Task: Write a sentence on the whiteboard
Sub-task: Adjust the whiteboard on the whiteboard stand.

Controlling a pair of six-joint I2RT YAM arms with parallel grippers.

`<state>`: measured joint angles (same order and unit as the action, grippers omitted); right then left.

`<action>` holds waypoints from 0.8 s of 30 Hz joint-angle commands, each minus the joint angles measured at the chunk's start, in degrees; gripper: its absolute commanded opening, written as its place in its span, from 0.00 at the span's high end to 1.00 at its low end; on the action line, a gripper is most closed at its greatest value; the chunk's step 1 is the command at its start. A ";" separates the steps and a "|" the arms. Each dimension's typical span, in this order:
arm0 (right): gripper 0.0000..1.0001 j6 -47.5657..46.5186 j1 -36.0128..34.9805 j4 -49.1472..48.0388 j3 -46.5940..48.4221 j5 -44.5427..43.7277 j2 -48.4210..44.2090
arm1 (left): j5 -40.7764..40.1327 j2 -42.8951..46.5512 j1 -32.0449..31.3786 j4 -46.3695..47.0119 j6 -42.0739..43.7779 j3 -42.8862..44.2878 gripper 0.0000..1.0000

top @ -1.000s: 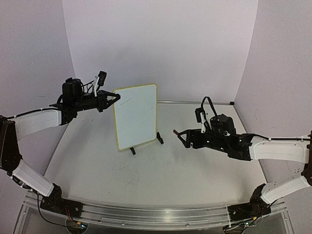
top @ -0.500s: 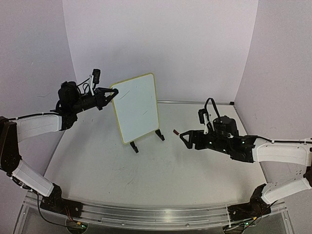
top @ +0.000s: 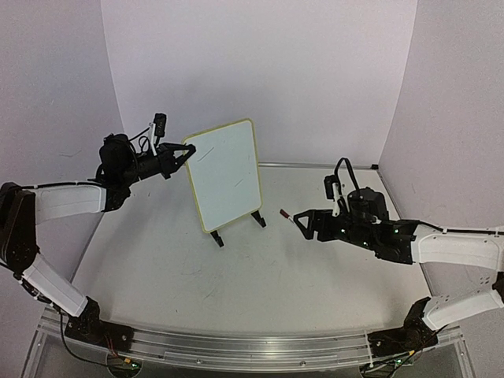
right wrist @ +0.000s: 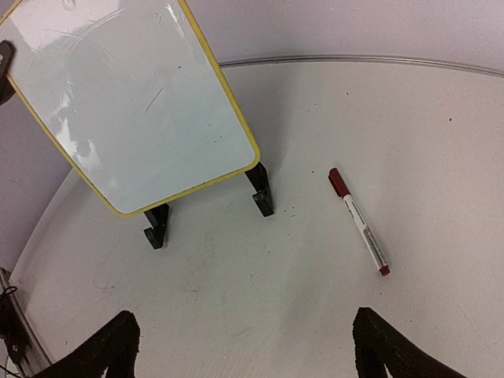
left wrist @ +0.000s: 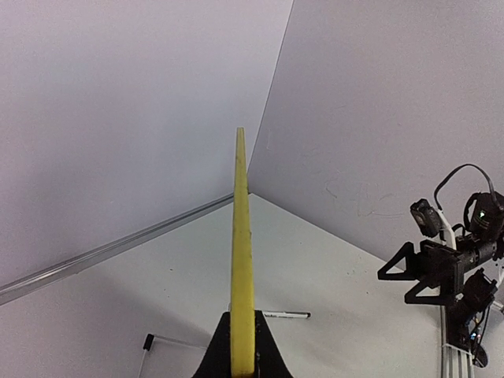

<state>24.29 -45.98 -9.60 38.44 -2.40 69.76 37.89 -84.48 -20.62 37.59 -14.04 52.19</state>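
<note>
Right of the whiteboard [top: 227, 175], by its feet, the marker [right wrist: 360, 222] lay flat, my right gripper [right wrist: 244, 346] spread wide near it. My left gripper [top: 187, 152] pinched the blank whiteboard's upper-left edge, holding it tilted. I judged that thin pinch could slip and topple it, or an off-centre grasp could roll the marker away.

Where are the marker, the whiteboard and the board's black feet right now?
marker [right wrist: 361, 223], right wrist view, middle of its white barrel.
whiteboard [right wrist: 134, 102], right wrist view, centre of the white writing face.
black feet [right wrist: 261, 193], right wrist view, on the foot nearer the marker.
</note>
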 commanded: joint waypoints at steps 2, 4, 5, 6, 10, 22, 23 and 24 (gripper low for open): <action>0.10 0.50 0.11 -0.42 -0.75 -1.36 -2.16 | -3.71 0.19 -0.59 10.38 -1.38 -0.61 1.00; 0.10 0.62 0.12 -0.42 -0.96 -1.38 -2.55 | -4.46 -0.14 -0.81 11.33 -1.51 -1.30 1.00; 0.10 0.66 0.11 -0.42 -1.11 -1.42 -2.71 | -4.77 -0.34 -0.95 11.75 -1.52 -1.62 1.00; 0.10 0.69 0.16 -0.42 -1.23 -1.44 -2.89 | -4.91 -0.55 -1.00 12.03 -1.47 -1.89 1.00; 0.10 0.75 0.09 -0.33 -1.70 -1.76 -3.41 | -4.80 -1.49 -1.34 12.27 -1.69 -1.93 1.00; 0.10 1.01 0.11 -0.24 -2.26 -2.24 -3.93 | -6.63 -2.40 -1.54 10.52 -1.14 -2.88 1.00; 0.10 1.01 0.11 -0.24 -2.29 -2.26 -3.93 | -6.75 -2.51 -1.53 10.97 -1.30 -3.05 1.00; 0.10 1.02 0.10 -0.24 -2.29 -2.25 -3.93 | -6.83 -2.67 -1.54 11.45 -1.44 -3.25 1.00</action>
<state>24.97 -45.98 -9.37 36.56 -3.61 66.96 33.43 -87.44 -22.19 41.06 -15.09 49.11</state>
